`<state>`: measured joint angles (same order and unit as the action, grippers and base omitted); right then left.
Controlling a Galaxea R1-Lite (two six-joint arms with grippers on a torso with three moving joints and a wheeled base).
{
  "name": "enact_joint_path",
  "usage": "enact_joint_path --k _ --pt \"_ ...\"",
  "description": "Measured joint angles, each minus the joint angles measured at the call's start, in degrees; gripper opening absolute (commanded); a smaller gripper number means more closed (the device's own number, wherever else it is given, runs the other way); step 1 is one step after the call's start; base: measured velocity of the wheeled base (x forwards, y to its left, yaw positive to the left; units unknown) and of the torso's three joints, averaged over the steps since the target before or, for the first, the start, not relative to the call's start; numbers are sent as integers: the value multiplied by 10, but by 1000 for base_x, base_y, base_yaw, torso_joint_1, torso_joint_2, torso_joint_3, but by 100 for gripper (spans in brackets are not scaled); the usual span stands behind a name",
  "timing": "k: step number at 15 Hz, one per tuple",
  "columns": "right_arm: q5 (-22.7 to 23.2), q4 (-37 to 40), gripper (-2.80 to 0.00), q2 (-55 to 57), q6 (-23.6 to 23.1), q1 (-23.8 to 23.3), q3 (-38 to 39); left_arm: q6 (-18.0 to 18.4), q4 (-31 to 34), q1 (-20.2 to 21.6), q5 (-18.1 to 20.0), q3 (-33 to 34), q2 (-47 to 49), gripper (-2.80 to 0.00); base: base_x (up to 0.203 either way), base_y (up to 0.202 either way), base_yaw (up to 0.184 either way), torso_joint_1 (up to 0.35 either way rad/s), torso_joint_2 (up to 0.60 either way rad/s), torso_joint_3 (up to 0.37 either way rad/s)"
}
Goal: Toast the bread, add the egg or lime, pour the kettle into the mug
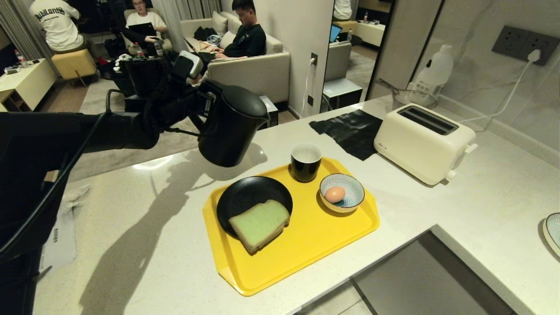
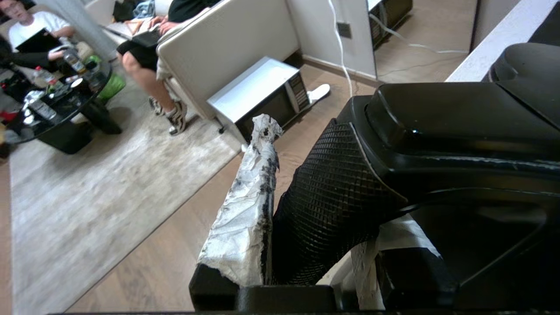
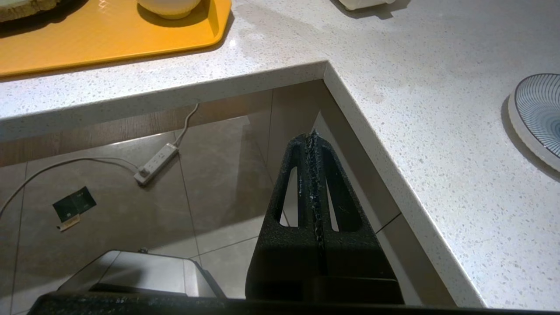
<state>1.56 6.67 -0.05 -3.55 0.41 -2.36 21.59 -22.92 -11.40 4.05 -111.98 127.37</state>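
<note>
Left gripper (image 1: pixel 199 103): clamped on the handle of the kettle (image 1: pixel 232 127), which we hold aloft, tilted, above the counter. Mug (image 1: pixel 306 162): on the yellow tray (image 1: pixel 306 236), low and rightward of the spout; black, white inside. Right gripper (image 3: pixel 313 144): pressed shut, parked below the counter edge.

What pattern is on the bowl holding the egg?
Fine blue-and-white radiating stripes on the bowl, clearest in the head view.

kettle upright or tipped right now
Tipped: the kettle hangs off the counter, held by the left end effector, leaning toward the mug.
</note>
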Motion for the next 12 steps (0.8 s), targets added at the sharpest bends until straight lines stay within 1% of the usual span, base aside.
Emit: enact_joint_path --k 3,10,12 --pt "0 0 -280 0 0 0 0 19 0 -8 -2 0 7 -280 0 0 0 0 0 0" --pt "0 0 -280 0 0 0 0 22 -13 -44 -26 -1 12 -280 0 0 0 0 0 0" --pt "0 0 -280 0 -1 0 0 32 -15 -48 -27 -1 12 -280 0 0 0 0 0 0"
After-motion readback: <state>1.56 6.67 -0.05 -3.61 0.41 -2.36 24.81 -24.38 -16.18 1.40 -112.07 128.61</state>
